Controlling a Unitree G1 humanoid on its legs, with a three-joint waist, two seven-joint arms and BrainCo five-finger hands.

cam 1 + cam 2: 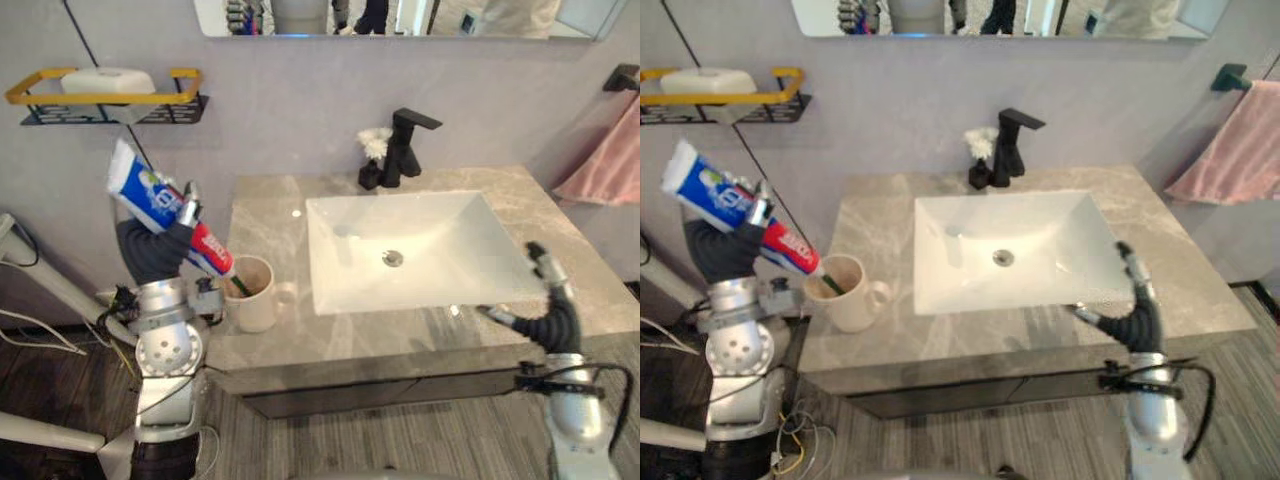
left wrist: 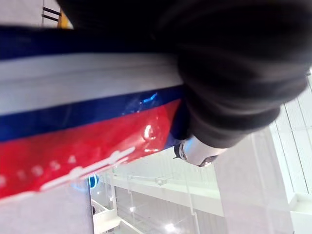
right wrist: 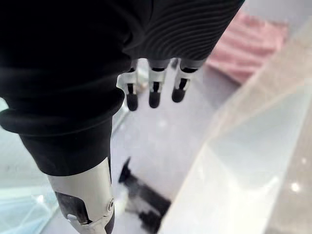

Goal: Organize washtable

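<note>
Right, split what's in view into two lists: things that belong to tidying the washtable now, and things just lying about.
In the job: blue, white and red toothpaste tube, gripped in the left hand; cream ceramic mug at its cap end; grey marble washtable.

Lying about: white soap bar on the yellow-railed wall shelf; black tap; pink hanging towel; the open right hand, at the washtable's front edge.

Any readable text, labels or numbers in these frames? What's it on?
Toothpaste tube in the left hand: white lettering on the red band and print on the blue part, all too blurred to read except "1954" on the red band.
Cup, tap, towel: no print visible.
</note>
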